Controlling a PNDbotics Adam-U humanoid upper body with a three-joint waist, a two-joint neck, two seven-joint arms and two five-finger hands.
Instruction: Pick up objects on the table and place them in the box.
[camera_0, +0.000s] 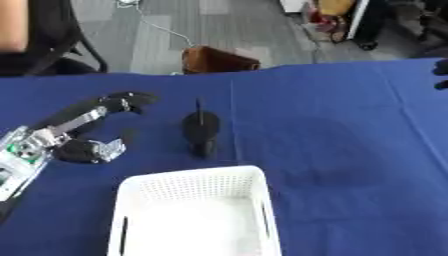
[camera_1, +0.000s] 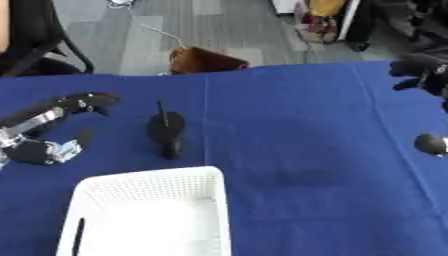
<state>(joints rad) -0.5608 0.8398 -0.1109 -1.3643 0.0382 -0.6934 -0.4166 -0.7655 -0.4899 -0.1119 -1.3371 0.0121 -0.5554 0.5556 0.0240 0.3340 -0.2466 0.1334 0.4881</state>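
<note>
The left hand's fingers (camera_0: 131, 99) reach long and nearly straight toward the far side of the table, with the thumb (camera_0: 87, 150) spread well below them — a wide gap that holds nothing. The left hand (camera_0: 83, 125) itself lies low over the blue cloth at the left edge, its silver and black wrist running off toward the lower left corner.

Just to the right of those fingers, apart from them, stands the one object in plain view: a small black object (camera_0: 201, 131) with a rounded body, a thin rod sticking up from its top and a darker stub toward the near side (what it is cannot be made out). It rests on the table (camera_0: 350, 125), which is covered in blue cloth, and sits just beyond the far rim of the box.

The box (camera_0: 197, 210) is a white perforated basket at the near edge, with slot handles in its side walls; its inside shows only white.

At the far right, the right hand (camera_1: 420, 70) shows as a dark shape over the table's right edge — whether its fingers are spread or curled cannot be told. Below it a dark rounded shape (camera_1: 430, 144) shows at the right edge.
</note>
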